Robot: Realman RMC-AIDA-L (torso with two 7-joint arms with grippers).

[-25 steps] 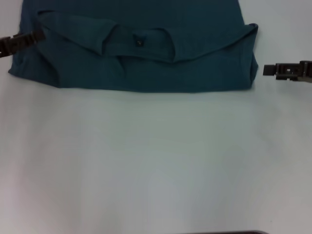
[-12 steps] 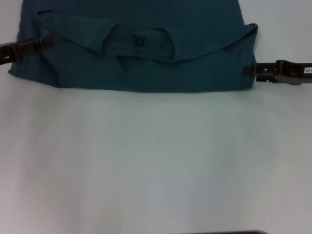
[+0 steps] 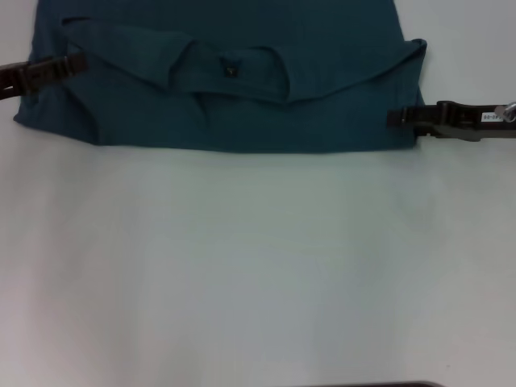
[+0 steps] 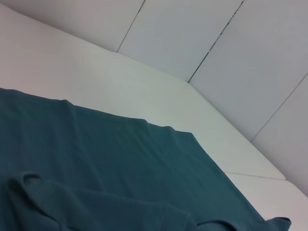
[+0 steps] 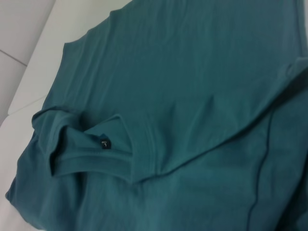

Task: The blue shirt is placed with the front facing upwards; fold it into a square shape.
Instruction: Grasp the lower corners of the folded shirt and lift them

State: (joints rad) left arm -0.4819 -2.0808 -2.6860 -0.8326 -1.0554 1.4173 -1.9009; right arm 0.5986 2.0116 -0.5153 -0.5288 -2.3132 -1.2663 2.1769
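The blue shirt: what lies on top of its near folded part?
On the blue shirt lies its own folded-over collar flap with the small dark neck label. Both gripper tips reach over its side edges. Any print is covered.

Blue shirt (image 3: 242,89): dark teal-blue, plain, no print showing. Small dark neck label (image 3: 230,71) at collar. White table (image 3: 258,266), plain. Left gripper (image 3: 76,61) and right gripper (image 3: 393,118): dark brown-black. Pale grey wall panels (image 4: 231,53), dark seams.
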